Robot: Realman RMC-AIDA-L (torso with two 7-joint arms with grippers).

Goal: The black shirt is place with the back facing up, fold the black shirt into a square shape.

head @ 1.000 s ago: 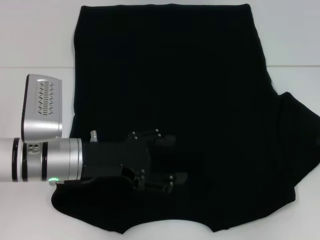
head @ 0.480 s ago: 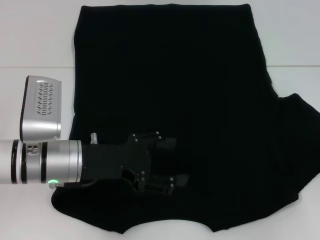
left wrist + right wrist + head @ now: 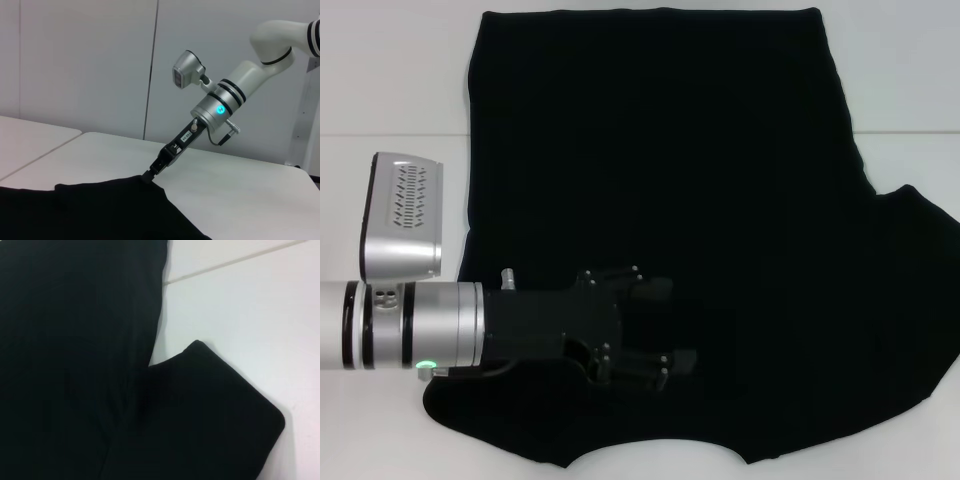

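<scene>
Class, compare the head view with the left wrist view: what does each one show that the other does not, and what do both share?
Only the head view shows the left gripper reaching over the black shirt, whose body lies spread flat. Only the left wrist view shows the right gripper, its tip at the shirt's edge, and the wall behind. Both show the shirt and the white table.

You're looking at a white table [image 3: 400, 70] with a seam line running across its surface. The black shirt [image 3: 660, 180] lies spread flat directly on it, plain side up, one short sleeve [image 3: 220, 405] reaching out over the bare white top.
</scene>
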